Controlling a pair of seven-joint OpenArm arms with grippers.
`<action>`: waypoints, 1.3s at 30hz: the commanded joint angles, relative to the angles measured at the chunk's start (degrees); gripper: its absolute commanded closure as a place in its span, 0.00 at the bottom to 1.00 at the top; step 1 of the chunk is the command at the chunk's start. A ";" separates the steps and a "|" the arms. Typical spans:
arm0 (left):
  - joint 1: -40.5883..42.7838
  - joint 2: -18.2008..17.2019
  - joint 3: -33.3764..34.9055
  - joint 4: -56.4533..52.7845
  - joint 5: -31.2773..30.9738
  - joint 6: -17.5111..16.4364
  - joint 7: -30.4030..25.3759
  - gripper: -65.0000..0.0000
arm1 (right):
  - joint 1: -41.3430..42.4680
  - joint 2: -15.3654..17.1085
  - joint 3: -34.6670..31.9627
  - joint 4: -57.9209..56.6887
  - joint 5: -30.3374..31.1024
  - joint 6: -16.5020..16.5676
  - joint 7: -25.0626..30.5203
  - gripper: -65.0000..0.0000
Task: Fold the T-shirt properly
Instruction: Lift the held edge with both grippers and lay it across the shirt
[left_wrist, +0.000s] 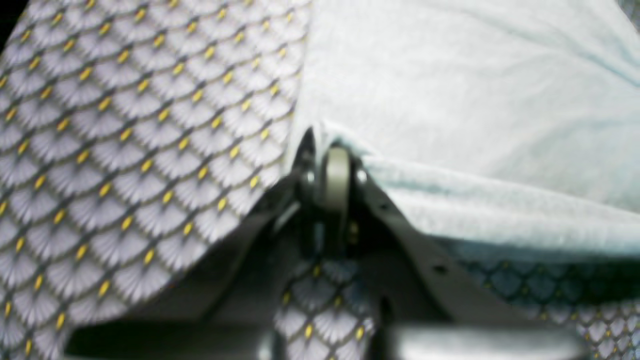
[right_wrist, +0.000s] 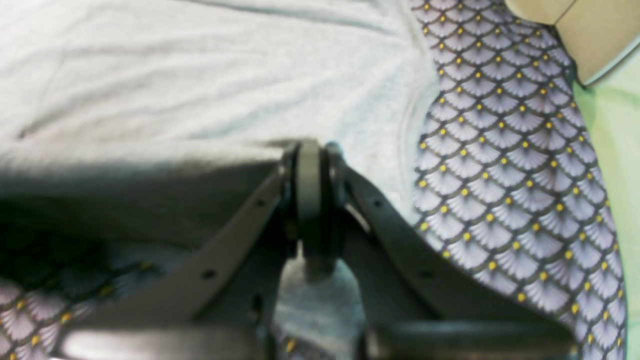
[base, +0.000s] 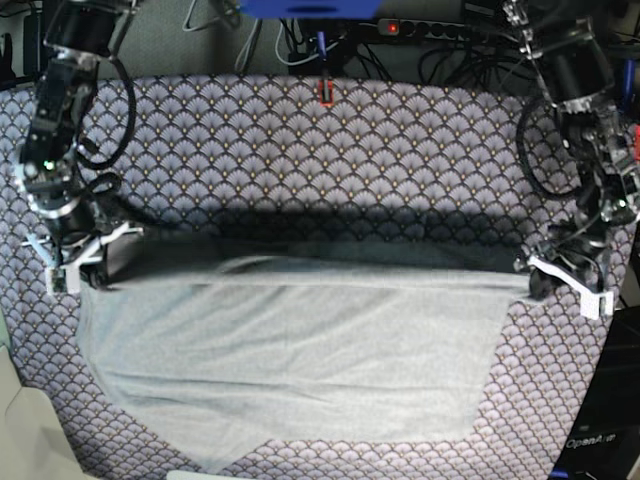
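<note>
Soft grey cotton T-shirt (base: 300, 350), stretched straight edge, shallow creases, scale-patterned tablecloth (base: 400, 150)

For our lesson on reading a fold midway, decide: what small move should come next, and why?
Probably both grippers, left and right, should carry the held edge a little further over the T-shirt, together and level. Each one's fingers are shut on that edge, which stretches fairly straight between them, raised above the tablecloth, while the rest lies spread beneath.
</note>
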 joint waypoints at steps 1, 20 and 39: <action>-1.97 -1.04 0.00 -0.28 -0.38 0.14 -1.52 1.00 | 1.70 1.39 0.34 -0.34 0.42 -0.22 1.64 1.00; -9.79 -1.66 10.99 -13.55 -0.38 0.50 -11.63 1.00 | 14.45 4.56 -8.01 -15.63 0.33 -0.13 1.82 1.00; -15.68 -2.54 11.26 -17.42 -0.29 0.50 -11.63 1.00 | 19.11 7.11 -10.29 -23.81 0.25 -0.13 5.60 1.00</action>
